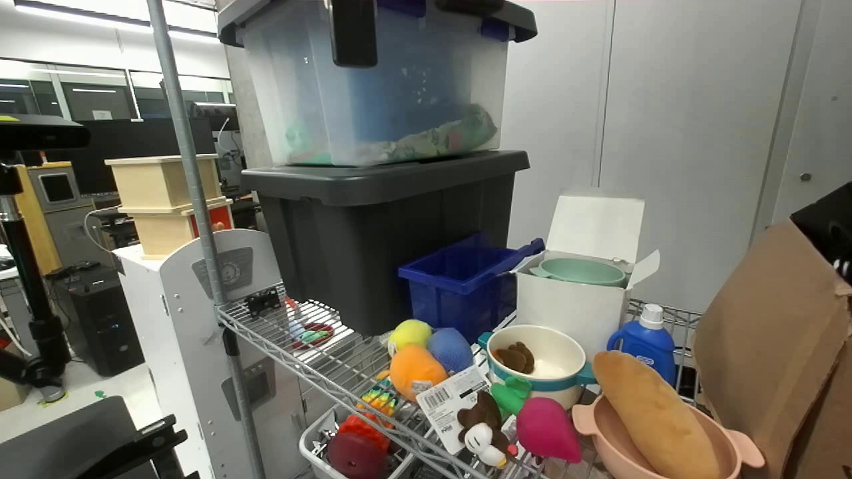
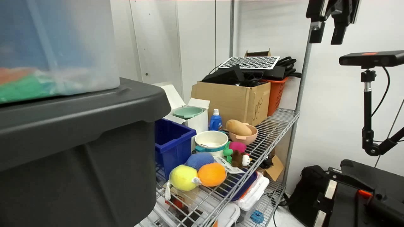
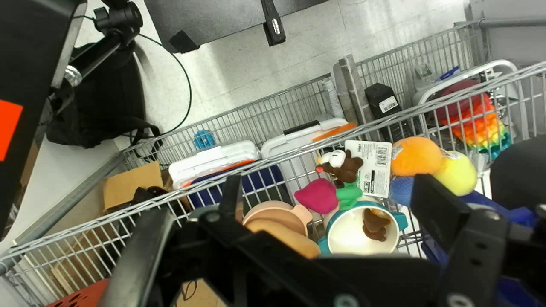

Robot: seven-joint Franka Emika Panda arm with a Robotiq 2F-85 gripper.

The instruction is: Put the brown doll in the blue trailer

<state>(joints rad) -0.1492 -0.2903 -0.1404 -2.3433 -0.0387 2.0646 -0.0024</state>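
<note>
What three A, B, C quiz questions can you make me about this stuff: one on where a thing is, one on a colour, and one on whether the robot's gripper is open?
1. Where can you see a brown toy?
A. Inside the pink bowl
B. Inside the white pot
C. On top of the bottle

2. What colour is the tub beside the white box?
A. Yellow
B. Pink
C. Blue

3. How is the gripper?
A. Open and holding nothing
B. Shut
C. Holding the bread

1: B, since an exterior view and the wrist view show it inside the pot.
2: C, since both exterior views show it dark blue.
3: A, since its fingers stand apart in an exterior view, with nothing between them.
</note>
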